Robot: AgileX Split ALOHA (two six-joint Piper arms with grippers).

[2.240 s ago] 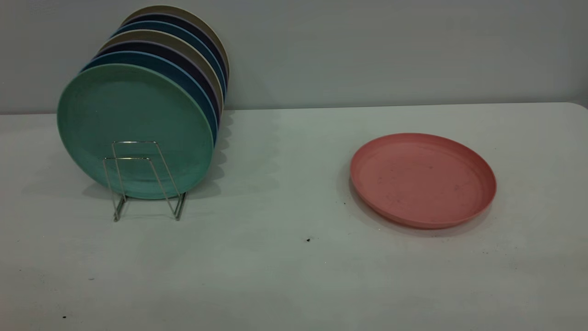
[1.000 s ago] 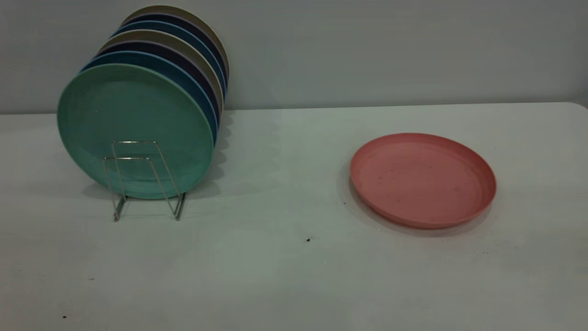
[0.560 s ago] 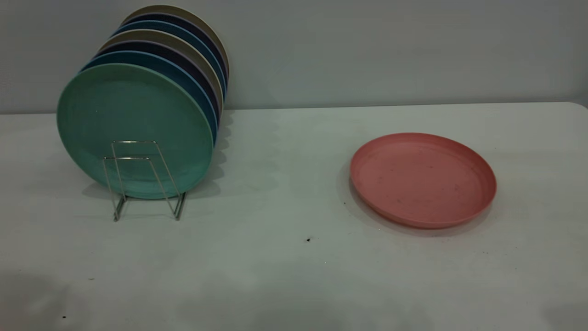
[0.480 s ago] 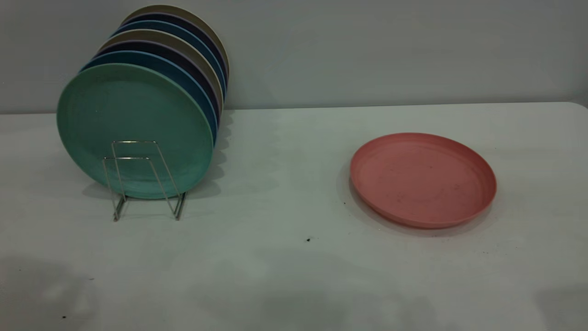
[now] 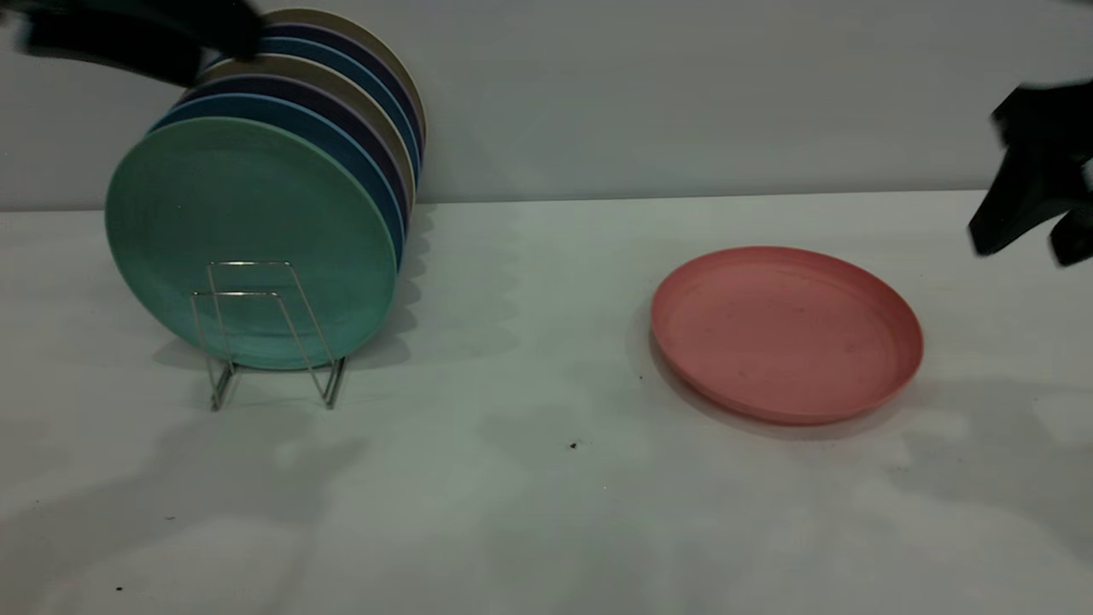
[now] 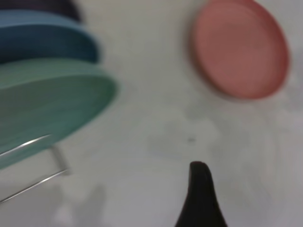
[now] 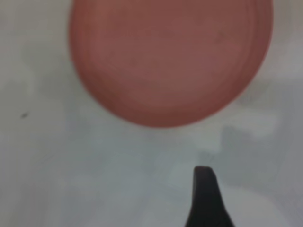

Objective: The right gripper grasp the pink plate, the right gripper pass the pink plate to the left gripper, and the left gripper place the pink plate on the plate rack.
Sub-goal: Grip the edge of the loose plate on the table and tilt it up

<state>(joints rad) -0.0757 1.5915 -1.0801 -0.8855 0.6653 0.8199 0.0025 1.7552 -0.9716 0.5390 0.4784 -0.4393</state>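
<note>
The pink plate (image 5: 786,333) lies flat on the white table, right of the middle. It also shows in the left wrist view (image 6: 239,47) and the right wrist view (image 7: 170,56). My right gripper (image 5: 1025,248) hangs in the air at the right edge, above and right of the plate, with its jaws apart and empty. One of its fingers (image 7: 203,198) shows over bare table, short of the plate. My left gripper (image 5: 128,34) is a dark blur high at the far left, above the plate rack (image 5: 256,333). One of its fingers (image 6: 200,198) shows over bare table, holding nothing.
The rack holds several upright plates, with a teal-green plate (image 5: 248,239) at the front and blue, dark and beige ones behind. Two of the rack's wire loops stand in front of the teal-green plate. The white table (image 5: 529,478) reaches back to a grey wall.
Both arms have come into view: the left at the top left above the rack, the right at the right edge. Their shadows now fall on the table. The plates have not moved.
</note>
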